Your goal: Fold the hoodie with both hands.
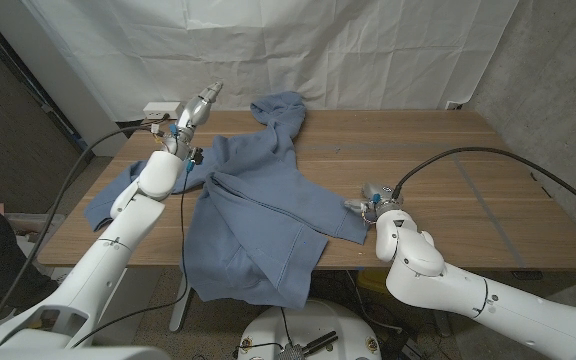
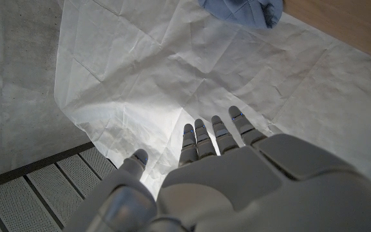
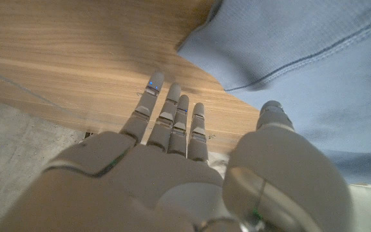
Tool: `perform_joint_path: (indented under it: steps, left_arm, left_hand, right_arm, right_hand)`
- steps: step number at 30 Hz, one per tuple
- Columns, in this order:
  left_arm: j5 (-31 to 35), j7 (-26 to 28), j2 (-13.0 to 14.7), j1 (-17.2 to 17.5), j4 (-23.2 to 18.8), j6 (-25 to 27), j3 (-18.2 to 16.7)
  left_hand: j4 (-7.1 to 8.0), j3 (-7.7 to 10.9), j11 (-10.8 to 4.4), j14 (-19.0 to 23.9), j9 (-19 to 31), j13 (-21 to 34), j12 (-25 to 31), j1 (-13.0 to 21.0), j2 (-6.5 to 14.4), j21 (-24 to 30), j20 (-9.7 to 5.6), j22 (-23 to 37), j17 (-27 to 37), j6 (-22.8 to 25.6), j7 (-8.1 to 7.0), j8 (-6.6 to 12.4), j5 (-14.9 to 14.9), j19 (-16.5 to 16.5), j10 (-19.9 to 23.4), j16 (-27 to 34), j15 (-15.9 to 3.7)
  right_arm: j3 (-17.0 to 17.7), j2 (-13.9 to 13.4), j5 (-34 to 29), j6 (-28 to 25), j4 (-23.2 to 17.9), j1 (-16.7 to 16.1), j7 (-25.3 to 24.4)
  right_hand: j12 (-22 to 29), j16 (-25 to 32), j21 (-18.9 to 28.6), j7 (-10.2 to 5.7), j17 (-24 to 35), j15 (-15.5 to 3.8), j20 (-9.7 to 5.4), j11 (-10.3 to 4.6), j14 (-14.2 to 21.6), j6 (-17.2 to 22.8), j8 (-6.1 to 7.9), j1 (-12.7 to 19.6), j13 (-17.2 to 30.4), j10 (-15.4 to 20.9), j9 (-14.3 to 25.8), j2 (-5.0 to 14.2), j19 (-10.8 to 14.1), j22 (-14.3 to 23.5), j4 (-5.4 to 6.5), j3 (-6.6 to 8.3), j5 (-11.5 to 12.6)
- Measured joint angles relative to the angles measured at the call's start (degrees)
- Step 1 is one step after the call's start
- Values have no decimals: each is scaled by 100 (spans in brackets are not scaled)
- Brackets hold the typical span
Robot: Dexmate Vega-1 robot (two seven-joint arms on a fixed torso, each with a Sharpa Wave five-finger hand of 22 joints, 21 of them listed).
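Hoodie point(image 1: 268, 205): soft matt blue cloth, stitched seams, wrinkled. Table point(image 1: 468, 180): wood, visible grain, smooth low-sheen finish. Left hand point(image 2: 224, 174): smooth grey plastic shell, matt, segmented fingers. Right hand point(image 3: 172, 174): same smooth grey plastic, slight sheen on thumb. Backdrop point(image 1: 318, 50): white creased sheet, cloth or paper, cannot tell. Arm shells point(image 1: 438, 270): glossy white plastic. Cables point(image 1: 468, 155): black, smooth.

The left hand point(image 1: 204, 103) is raised above the table's far left corner, fingers straight, holding nothing. The right hand point(image 1: 360, 203) is low near the front edge, fingers extended, also holding nothing.
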Motion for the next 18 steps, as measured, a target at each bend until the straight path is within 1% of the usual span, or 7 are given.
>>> perform_joint_path:
  steps: [2,6,8,11,14,17,18]
  left_arm:
    - [0,0,5,0,-12,0,5]
    - [3,1,11,5,-48,0,5]
    - [10,6,15,23,-74,0,5]
    - [17,15,21,41,-107,1,4]
    - [28,27,27,62,-144,20,-3]
    - [34,35,36,96,-209,38,-18]
    - [40,40,39,105,-224,52,-23]
  left_hand:
    - [0,0,0,0,0,0,0,0,0,0,0,0,0,0,0,0,0,0,0,0,0]
    - [0,0,0,0,0,0,0,0,0,0,0,0,0,0,0,0,0,0,0,0,0]
    - [0,0,0,0,0,0,0,0,0,0,0,0,0,0,0,0,0,0,0,0,0]
    - [0,0,0,0,0,0,0,0,0,0,0,0,0,0,0,0,0,0,0,0,0]
    - [0,0,0,0,0,0,0,0,0,0,0,0,0,0,0,0,0,0,0,0,0]
    - [0,0,0,0,0,0,0,0,0,0,-22,0,0,0,0,0,0,21,0,0,0]
    - [0,0,0,0,0,0,0,0,0,0,-24,0,0,0,0,0,0,18,0,0,0]
  right_arm:
    - [-110,-25,-72,-162,-41,40,48]
    - [-220,-36,-191,-269,-68,72,133]
    - [-302,-36,-326,-347,-82,94,232]
    - [-400,-36,-443,-399,-83,122,310]
    - [-544,-34,-590,-440,-72,165,344]
    - [-644,-34,-675,-470,-51,196,343]
    - [-712,-38,-702,-476,-36,219,333]
  right_hand:
    - [18,43,-34,-15,29,0,-22,-11,0,107,33,28,25,-11,26,-28,-22,24,-44,4,36]
    - [101,177,-95,-82,133,-3,-21,-12,3,430,206,68,107,-9,58,-68,-21,26,-126,-31,113]
    - [127,234,-123,-112,186,-16,-21,-33,15,549,265,98,141,12,79,-98,-21,26,-131,-36,145]
    - [157,307,-163,-149,247,-32,-21,-39,32,679,326,118,187,17,105,-118,-21,26,-183,-54,178]
    - [261,453,-221,-194,363,-83,-22,-130,84,897,438,304,267,110,135,-150,-19,26,-304,-79,279]
    - [417,709,-268,-278,565,-181,-84,-240,211,1215,598,555,406,268,188,-187,72,34,-425,-92,426]
    - [466,787,-285,-299,626,-201,-88,-261,243,1317,644,630,448,326,195,-200,131,48,-429,-92,475]
